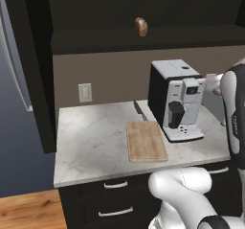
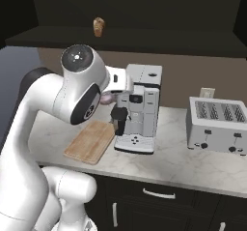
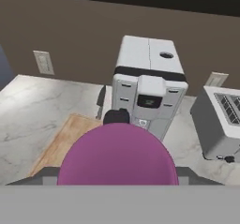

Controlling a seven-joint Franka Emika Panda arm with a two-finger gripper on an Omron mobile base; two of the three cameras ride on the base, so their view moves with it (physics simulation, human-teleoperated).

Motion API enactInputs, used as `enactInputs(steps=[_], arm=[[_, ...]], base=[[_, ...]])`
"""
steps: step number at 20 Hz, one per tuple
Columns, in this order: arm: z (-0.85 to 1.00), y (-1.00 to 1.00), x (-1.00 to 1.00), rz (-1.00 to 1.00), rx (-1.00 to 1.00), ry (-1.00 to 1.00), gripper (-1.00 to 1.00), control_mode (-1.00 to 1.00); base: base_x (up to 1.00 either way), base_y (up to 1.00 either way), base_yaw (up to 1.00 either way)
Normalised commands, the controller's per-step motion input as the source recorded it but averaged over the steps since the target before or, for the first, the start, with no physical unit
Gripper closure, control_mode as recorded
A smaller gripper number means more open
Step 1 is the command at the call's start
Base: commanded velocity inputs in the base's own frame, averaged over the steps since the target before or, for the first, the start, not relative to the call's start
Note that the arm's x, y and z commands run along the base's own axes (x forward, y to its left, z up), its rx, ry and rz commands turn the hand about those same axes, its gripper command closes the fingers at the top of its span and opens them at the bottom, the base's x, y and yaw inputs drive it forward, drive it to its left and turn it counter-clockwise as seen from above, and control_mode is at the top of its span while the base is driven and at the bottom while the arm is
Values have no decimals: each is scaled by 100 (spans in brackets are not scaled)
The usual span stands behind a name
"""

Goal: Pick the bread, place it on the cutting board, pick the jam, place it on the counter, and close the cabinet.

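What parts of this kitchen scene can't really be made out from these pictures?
- Hand view: the jam hides the near end of the cutting board.
- Hand view: the toaster is cut off by the right edge.
- Left base view: the bread is too small for detail.
- Right base view: the arm covers most of the jam.

Purple jam (image 3: 118, 155) aloft; brown bread (image 1: 140, 27) in cabinet (image 1: 143, 3); bare cutting board (image 1: 146, 141).

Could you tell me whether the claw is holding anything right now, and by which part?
It holds the jam, which sits between its fingers above the counter. The exact grip spot cannot be told.
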Motion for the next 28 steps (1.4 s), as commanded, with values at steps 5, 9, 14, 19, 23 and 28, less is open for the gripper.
enactInputs(steps=[5,9,14,19,23,28], arm=[[-27,45,-15,0,0,4,100,-100],[-26,62,-3,3,0,6,100,-100],[-27,63,0,5,0,6,100,-100],[-24,54,0,6,4,5,100,-100],[-23,49,0,7,10,4,100,-100],[-28,46,0,7,10,4,100,-100]], base=[[0,0,0],[0,0,0],[0,0,0],[0,0,0],[0,0,0],[0,0,0]])
